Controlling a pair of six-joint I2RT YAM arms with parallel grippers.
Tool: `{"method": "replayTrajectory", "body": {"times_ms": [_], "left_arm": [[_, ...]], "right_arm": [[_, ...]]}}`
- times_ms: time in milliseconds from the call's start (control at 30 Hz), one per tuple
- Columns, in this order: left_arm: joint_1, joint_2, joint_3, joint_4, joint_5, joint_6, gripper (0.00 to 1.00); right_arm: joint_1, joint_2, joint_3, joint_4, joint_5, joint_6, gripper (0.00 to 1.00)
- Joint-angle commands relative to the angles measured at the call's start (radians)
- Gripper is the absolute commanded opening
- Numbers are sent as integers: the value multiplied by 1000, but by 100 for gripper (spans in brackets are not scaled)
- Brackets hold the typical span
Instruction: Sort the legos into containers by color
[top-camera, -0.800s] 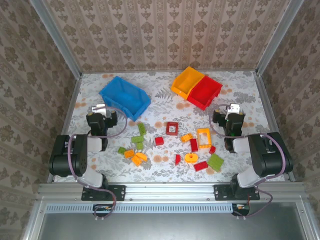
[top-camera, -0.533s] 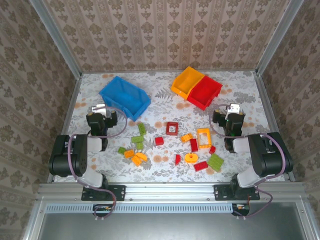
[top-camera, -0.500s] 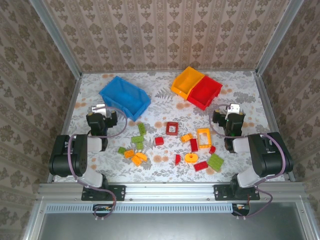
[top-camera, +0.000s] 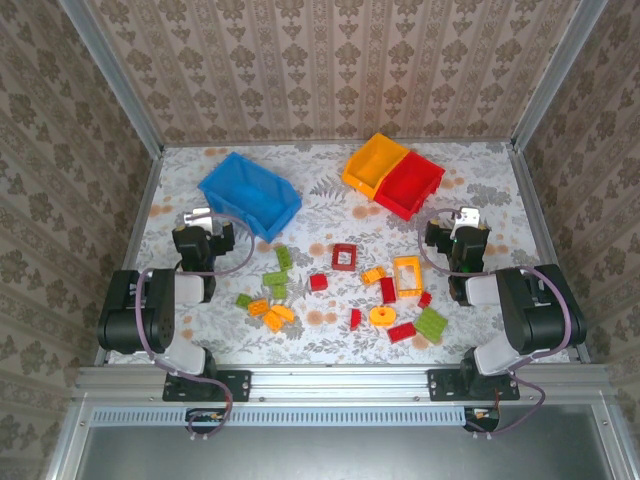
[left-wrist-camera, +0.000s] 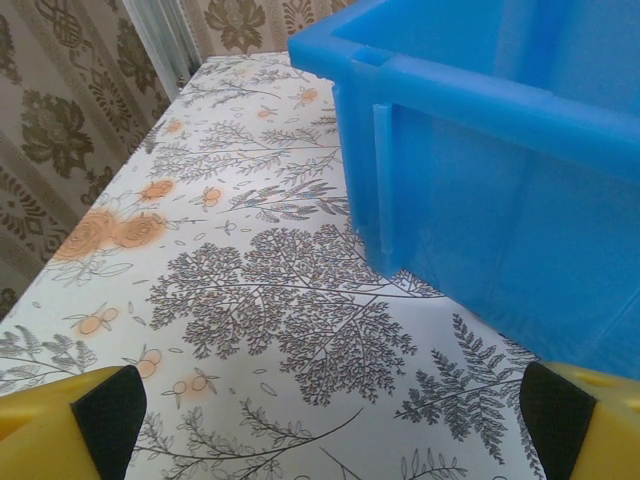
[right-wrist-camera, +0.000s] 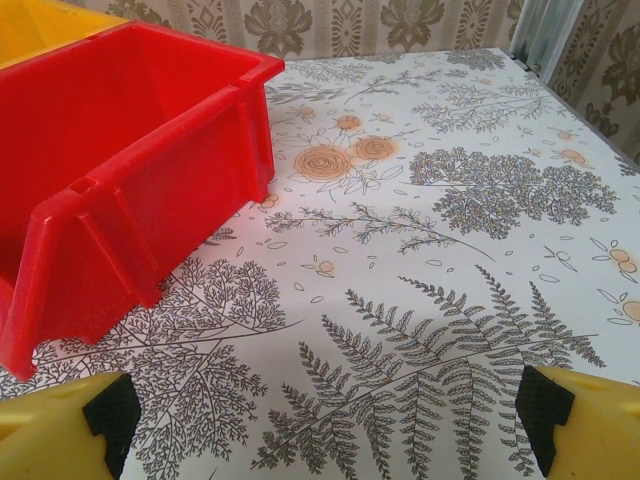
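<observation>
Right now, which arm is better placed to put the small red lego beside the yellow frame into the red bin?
Right. The right gripper is open and faces the red bin, and the red lego lies close beside that arm.

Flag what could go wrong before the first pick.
Red brick lies right beside the yellow frame; wide jaws might catch both.
Yellow bin and red bin stand side by side; a drop near their shared edge may missort.
Left gripper sits near the blue bin; swinging could bump it.
</observation>
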Motion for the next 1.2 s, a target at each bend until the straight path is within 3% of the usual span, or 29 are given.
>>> {"method": "replayTrajectory", "body": {"times_ms": [0,67,133,167,200,233,300,333,433,500,667,867,933,1067,1167], "left_arm": [[-109,-173,34,-139,-162,94,100],[-191,-313,121,-340,-295,64,100],[-241,-412,252,-592,-381,-123,100],[-240,-435,350,-841,-377,-307,100],[-221,-435,479,-1110,-326,-513,100],[-199,-422,557,-1299,-277,-684,100],[-97,-373,588,-1304,14,-769,100],[-73,-347,601,-1315,90,-801,98],[-76,-244,703,-1443,119,-862,93],[-73,-156,793,-1523,161,-863,86],[-69,48,939,-1571,239,-846,80],[-68,220,1054,-1606,232,-814,74],[-68,255,1074,-1596,240,-796,68],[-72,315,1118,-1633,247,-765,47],[-78,325,1114,-1646,236,-739,42]], "right_arm": [[49,-170,26,-111,52,-52,100],[96,-336,104,-338,140,-1,100],[83,-469,275,-729,114,262,100],[50,-494,386,-919,-26,379,100],[34,-504,448,-1006,-144,454,100],[34,-514,450,-1014,-174,536,100],[-11,-538,384,-912,-292,645,100],[-21,-539,384,-917,-306,668,100],[1,-475,536,-1164,-215,659,84],[2,-389,651,-1280,-213,615,81],[2,-214,781,-1349,-304,587,82],[-5,-36,858,-1368,-365,577,84],[-8,8,884,-1368,-383,565,83],[-14,106,937,-1396,-384,560,78],[-18,170,972,-1403,-367,552,74]]}}
